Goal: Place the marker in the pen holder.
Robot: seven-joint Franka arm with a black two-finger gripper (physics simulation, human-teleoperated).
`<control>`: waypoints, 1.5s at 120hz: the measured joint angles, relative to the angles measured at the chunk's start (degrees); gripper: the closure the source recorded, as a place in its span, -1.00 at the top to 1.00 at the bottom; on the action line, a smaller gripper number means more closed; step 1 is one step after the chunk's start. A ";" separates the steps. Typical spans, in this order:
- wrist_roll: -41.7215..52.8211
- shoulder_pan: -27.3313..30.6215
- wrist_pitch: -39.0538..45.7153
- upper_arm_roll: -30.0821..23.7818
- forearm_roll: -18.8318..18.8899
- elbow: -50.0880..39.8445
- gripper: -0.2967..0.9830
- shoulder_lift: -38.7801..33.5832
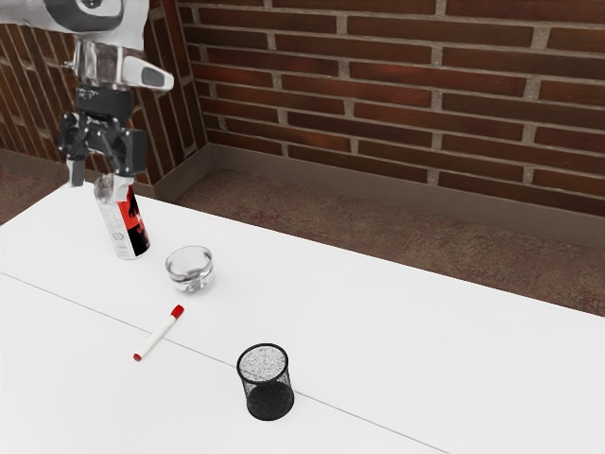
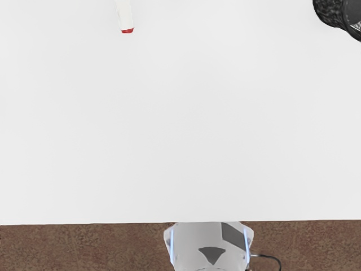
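Observation:
My gripper (image 1: 100, 178) is at the exterior view's upper left, raised above the table, its two fingers apart and nothing held. The white marker (image 1: 158, 334) with red ends lies flat on the table, well below the hand and toward the exterior view's right. Farther to that side stands the black mesh pen holder (image 1: 268, 383), upright, with no marker seen in it. In the wrist view, one red-tipped end of the marker (image 2: 125, 16) and part of the pen holder (image 2: 333, 11) are visible.
A red, white and black can (image 1: 132, 225) stands on the table, its top overlapped by a fingertip in the exterior view. Between the can and the marker is a clear glass bowl (image 1: 190, 270). The robot's base (image 2: 210, 247) is beyond the table edge (image 2: 113, 223).

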 joint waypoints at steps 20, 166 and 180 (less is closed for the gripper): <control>2.09 1.52 15.98 0.31 0.39 -1.08 0.54 0.02; -0.92 -4.92 67.16 16.99 -2.47 -45.43 0.15 5.57; 0.01 -4.50 71.78 16.95 -2.86 -48.20 0.12 5.98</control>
